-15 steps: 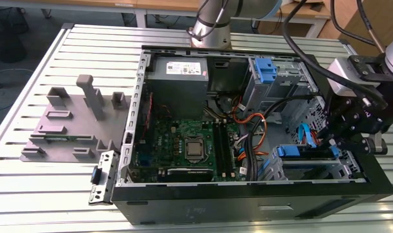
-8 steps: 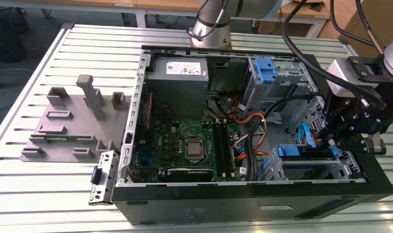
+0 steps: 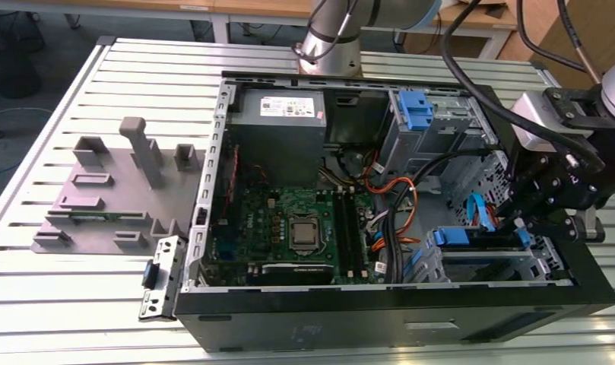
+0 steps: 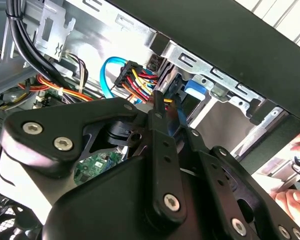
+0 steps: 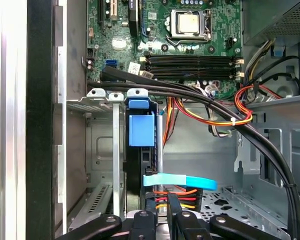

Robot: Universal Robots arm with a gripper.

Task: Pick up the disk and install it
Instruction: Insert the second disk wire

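Blue-railed disk (image 5: 140,131): is standing on edge in the drive cage (image 5: 97,150) at the front corner of the computer case (image 3: 388,319). Its blue bracket is showing at the cage mouth, and its dark body is running down into the slot.
Gripper (image 5: 161,206): is hanging inside the case, just beside the disk's cabled end. Whether it is open, closed or pinching anything cannot be told from these views.
Light-blue data cable (image 5: 182,181): is curving across the disk's end, close to the gripper, with red and yellow power wires bunching just behind it.
Black cable bundle (image 5: 190,95): is sweeping over the cage top and on along the case wall.
Green motherboard (image 3: 286,228): is lying flat on the case floor with the bare processor (image 3: 305,234) sitting near its middle.
Grey power supply (image 3: 279,114): is sitting in the far corner of the case, well apart from the disk.
Grey plastic fixture (image 3: 115,190): is resting on the slatted metal table (image 3: 64,304), towards the exterior view's left of the case.
Person's hand (image 4: 292,197): is showing in the second wrist view, outside the case wall.
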